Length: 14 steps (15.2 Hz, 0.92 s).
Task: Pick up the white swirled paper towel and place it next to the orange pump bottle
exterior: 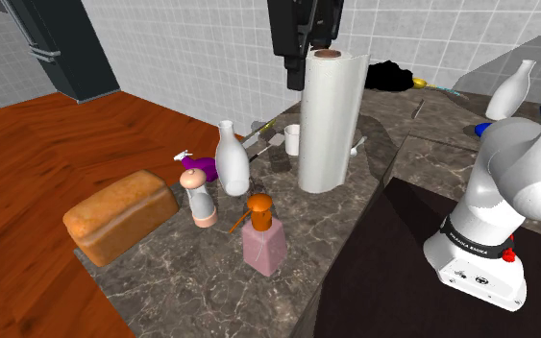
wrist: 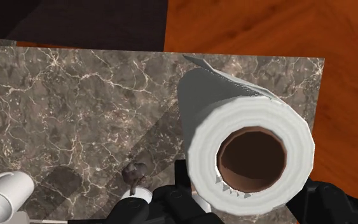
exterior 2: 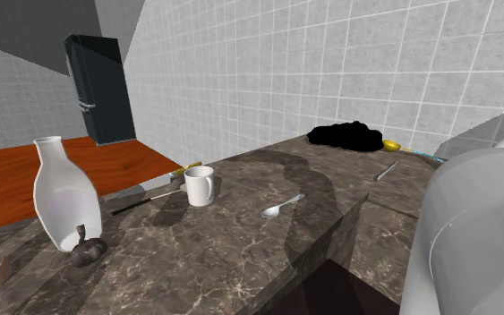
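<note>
The white paper towel roll hangs upright, brown core facing the wrist camera. My black gripper is shut on its top end, and in the wrist view the fingers clasp it from both sides. The roll's shadow lies on the dark marble counter. The pump bottle, pink with an orange pump, stands on the counter nearer the shoulder view's lower left, apart from the roll.
A white vase, a small pink-capped bottle and a bread loaf stand left of the pump bottle. A white mug and a spoon lie by the roll. Behind it sits a black object. Wooden floor lies beyond the counter edge.
</note>
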Tool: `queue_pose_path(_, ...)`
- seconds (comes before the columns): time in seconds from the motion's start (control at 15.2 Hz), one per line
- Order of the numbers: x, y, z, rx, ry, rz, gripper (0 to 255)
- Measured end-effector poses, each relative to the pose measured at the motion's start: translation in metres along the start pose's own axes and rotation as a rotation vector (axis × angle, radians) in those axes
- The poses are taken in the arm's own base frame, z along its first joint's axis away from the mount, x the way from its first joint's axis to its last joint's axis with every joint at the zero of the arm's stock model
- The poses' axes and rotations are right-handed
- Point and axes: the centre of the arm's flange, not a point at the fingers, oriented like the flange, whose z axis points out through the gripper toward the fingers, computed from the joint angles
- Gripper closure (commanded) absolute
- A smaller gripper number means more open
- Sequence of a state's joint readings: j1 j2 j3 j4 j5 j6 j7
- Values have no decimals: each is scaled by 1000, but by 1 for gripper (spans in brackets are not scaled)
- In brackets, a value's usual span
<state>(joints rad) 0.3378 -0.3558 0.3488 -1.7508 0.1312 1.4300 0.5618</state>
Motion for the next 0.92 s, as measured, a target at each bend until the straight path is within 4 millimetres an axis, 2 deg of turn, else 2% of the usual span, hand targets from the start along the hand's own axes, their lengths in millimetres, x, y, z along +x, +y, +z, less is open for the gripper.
queue_pose_path(0.92, -1, -3, 72, 0, 0, 1, 255)
